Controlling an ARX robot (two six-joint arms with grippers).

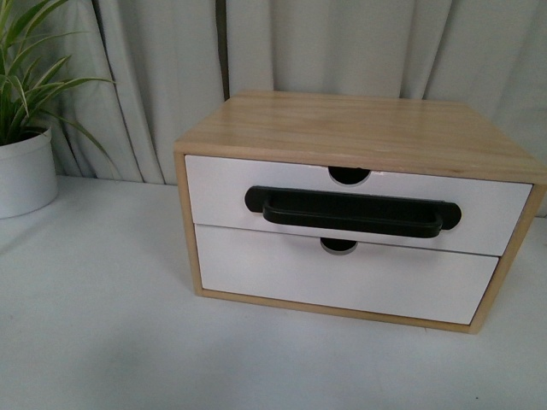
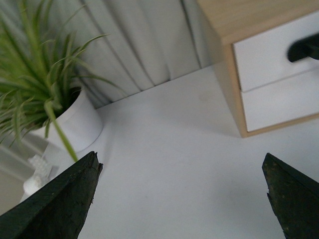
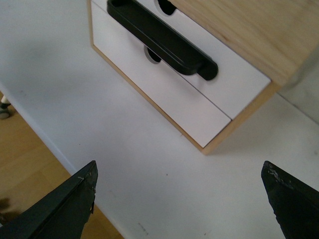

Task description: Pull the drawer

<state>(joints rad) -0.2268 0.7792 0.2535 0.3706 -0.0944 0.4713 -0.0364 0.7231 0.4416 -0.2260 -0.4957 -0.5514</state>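
A wooden cabinet [image 1: 342,124] stands on the white table, right of centre in the front view. Its upper drawer [image 1: 222,188] has a white front, a long black bar handle [image 1: 352,211] and a half-round notch [image 1: 349,175] in its rim; it sits shut, flush with the frame. The same drawer [image 3: 234,82] and handle [image 3: 159,36] show in the right wrist view, well beyond my right gripper [image 3: 179,172], which is open over bare table. My left gripper [image 2: 180,162] is open too, over the table off the cabinet's left corner [image 2: 232,94]. Neither arm appears in the front view.
Below the handled drawer is a plain white drawer front [image 1: 342,278] with its own notch. A potted plant in a white pot [image 1: 24,171] stands at the far left. Grey curtains [image 1: 282,43] hang behind. The table edge [image 3: 45,142] and wood floor lie near my right gripper.
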